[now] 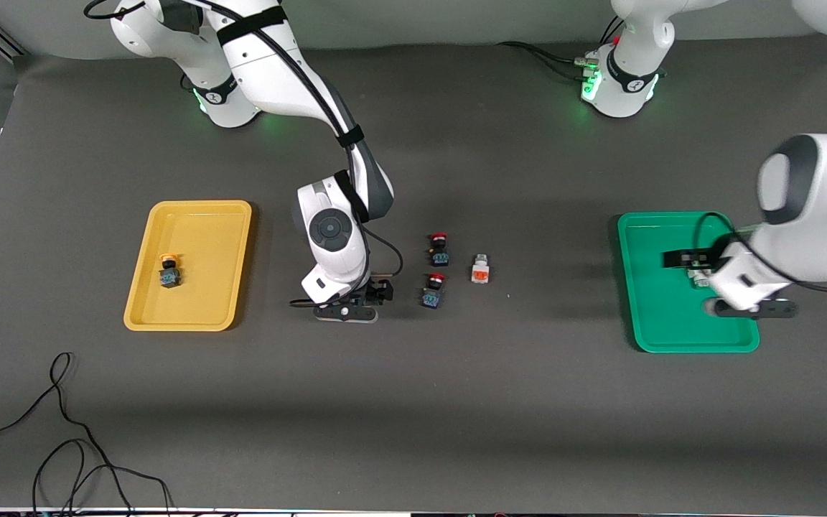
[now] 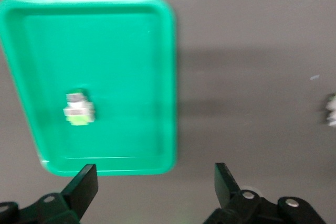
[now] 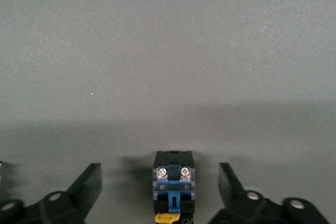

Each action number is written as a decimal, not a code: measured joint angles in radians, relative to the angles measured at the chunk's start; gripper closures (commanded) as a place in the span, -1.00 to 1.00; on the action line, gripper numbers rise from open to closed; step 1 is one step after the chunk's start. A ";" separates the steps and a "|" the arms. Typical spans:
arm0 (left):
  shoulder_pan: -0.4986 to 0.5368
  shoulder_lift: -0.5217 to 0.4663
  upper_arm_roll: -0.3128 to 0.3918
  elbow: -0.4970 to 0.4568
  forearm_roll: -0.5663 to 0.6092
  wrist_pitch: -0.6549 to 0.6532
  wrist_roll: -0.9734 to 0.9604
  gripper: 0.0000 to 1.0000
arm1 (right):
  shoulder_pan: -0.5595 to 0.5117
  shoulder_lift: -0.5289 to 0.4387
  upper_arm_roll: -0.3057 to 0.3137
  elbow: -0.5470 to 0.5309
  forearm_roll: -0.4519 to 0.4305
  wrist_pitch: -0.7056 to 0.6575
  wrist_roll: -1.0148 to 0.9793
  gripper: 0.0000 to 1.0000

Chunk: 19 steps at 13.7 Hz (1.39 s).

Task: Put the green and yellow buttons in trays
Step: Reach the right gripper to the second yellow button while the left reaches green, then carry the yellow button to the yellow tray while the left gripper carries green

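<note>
The right hand [image 3: 160,192], fingers spread and empty, straddles a yellow-capped button [image 3: 173,190] lying low at frame centre. The left hand [image 2: 156,190], open and empty, hovers beside the green tray [image 2: 163,77].

table [image 1: 456,402] (grey mat) | yellow tray [image 1: 142,316] | green tray [image 1: 643,337] | red-cap btns [image 1: 438,248] | orange-faced block [image 1: 480,272]

Yellow tray [image 1: 230,215], green tray [image 1: 643,301]; red-capped buttons [image 1: 438,249], orange-faced white block [image 1: 480,269], dark grey table [image 1: 413,402].
</note>
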 measured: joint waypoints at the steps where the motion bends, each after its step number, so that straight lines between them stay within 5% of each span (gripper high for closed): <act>1: -0.033 0.005 -0.025 0.011 -0.001 0.001 -0.084 -0.95 | 0.000 0.000 0.000 0.000 0.000 0.000 0.000 0.19; 4: -0.160 0.056 -0.063 0.050 -0.007 0.029 -0.300 -0.96 | -0.001 0.000 0.000 0.001 0.000 0.000 0.000 0.51; 9: -0.304 0.231 -0.065 0.086 -0.036 0.216 -0.456 -0.95 | -0.007 -0.010 -0.004 0.006 0.000 -0.012 -0.017 0.52; 14: -0.376 0.339 -0.064 0.087 -0.031 0.336 -0.507 -0.93 | -0.008 -0.144 -0.034 0.049 0.000 -0.213 -0.030 0.52; 19: -0.413 0.382 -0.063 0.048 -0.005 0.435 -0.523 -0.93 | -0.010 -0.310 -0.141 0.093 -0.001 -0.468 -0.158 0.52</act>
